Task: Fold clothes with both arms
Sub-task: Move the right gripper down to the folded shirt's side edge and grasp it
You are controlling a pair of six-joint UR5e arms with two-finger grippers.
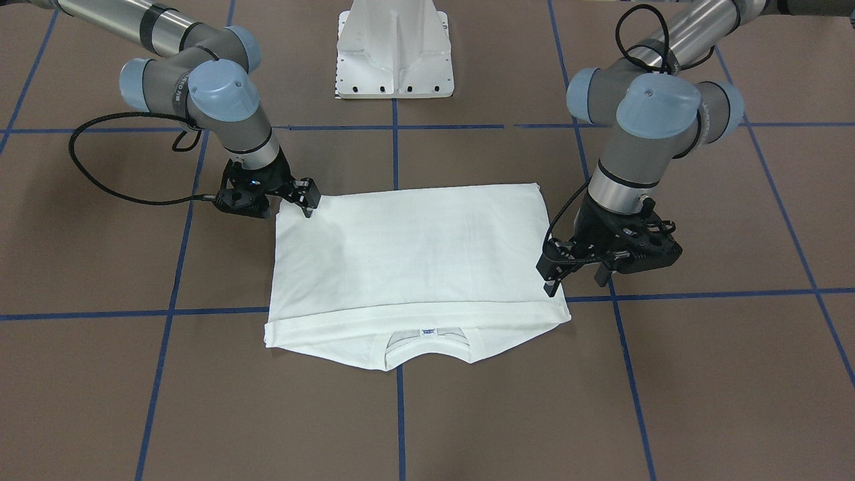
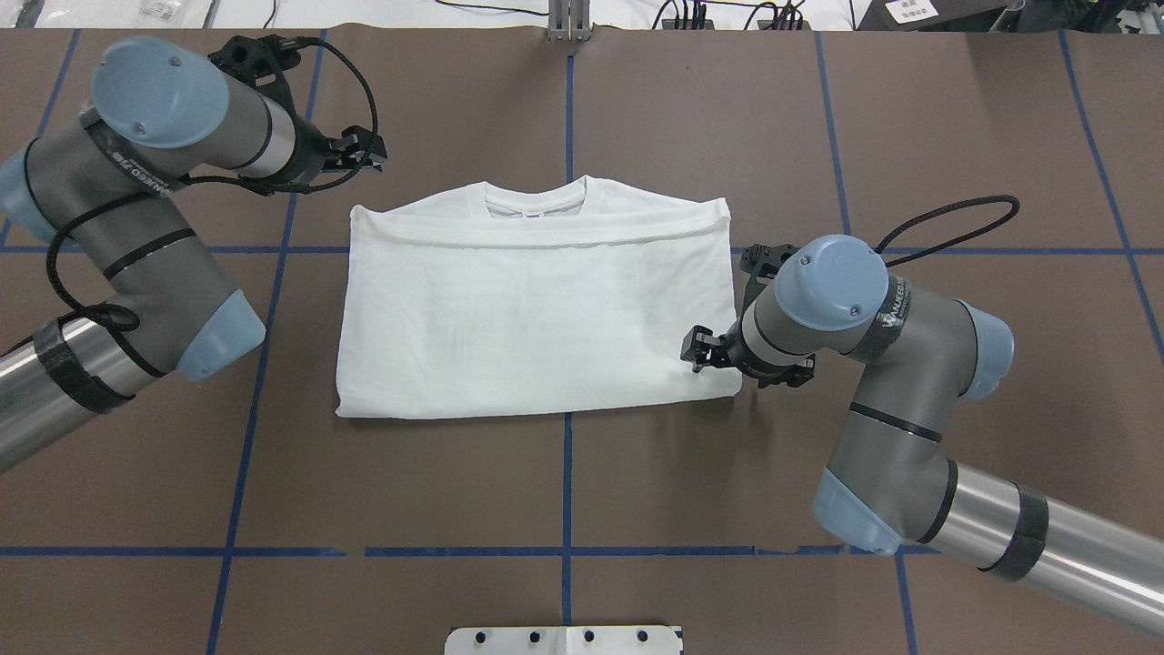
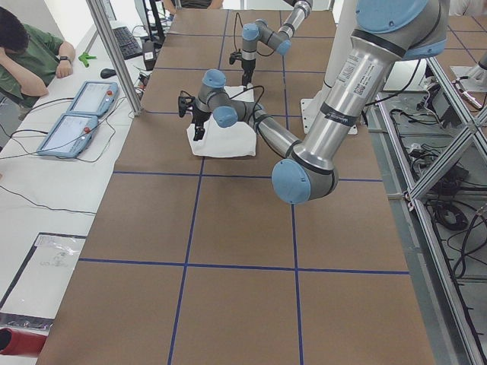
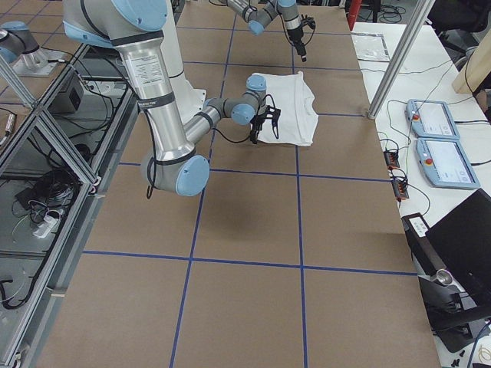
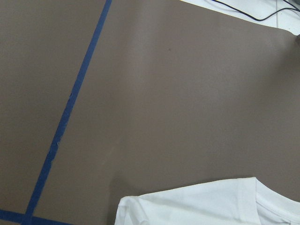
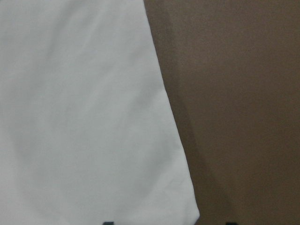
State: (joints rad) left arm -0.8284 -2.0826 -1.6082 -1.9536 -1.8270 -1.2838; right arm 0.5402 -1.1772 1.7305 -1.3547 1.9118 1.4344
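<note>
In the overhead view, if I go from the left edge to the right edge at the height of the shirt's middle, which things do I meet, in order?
left arm -> white shirt -> right arm. The left gripper and the right gripper overlap the shirt's width, so they are left out.

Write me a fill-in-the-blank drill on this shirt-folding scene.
1. The folded shirt is plain ___.
2. The tape lines on the brown table are ___.
3. The shirt's collar points ___ from the pedestal base.
4. The gripper at the shirt's base-side corner is the robot's ___ one.
Missing words: white; blue; away; right.
</note>
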